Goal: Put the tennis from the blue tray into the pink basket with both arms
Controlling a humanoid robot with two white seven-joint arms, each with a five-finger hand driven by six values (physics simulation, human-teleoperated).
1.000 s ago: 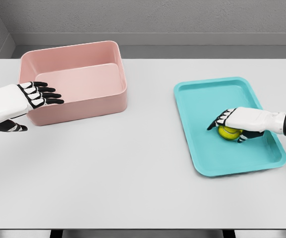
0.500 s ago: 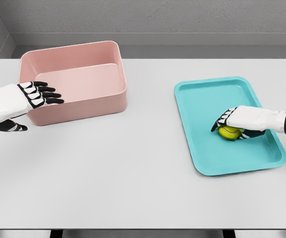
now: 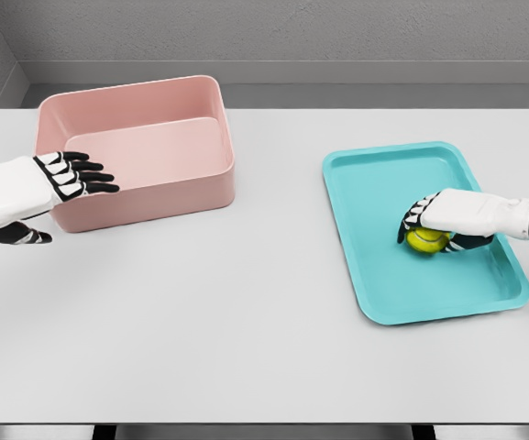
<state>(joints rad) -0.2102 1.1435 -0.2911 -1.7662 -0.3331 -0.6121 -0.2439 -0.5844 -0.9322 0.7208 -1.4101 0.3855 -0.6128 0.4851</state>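
Yellow-green and fuzzy-looking, the tennis ball (image 3: pixel 426 240) sat on the floor of the blue tray (image 3: pixel 374 183), near its middle, with the right hand (image 3: pixel 443 225) cupped over it from above, fingers curled down around its top and sides. Whether the grip was firm could not be told; a round ball under a loose grip could roll out across the smooth, glossy tray floor, and only the low raised rim would stop it. Pulling sideways rather than up might also drag the light tray over the matte grey tabletop (image 3: pixel 246 302).

At 10 o'clock the pink basket (image 3: pixel 191 188) stood well apart from the tray, a deep rounded-corner tub with smooth, plastic-looking walls. The left hand (image 3: pixel 58 179) hovered just beside its near wall at the 9 o'clock end, fingers extended and spread, holding nothing. A handover between the two hands would be the likeliest place for a drop, since the ball gives no flat face to pinch
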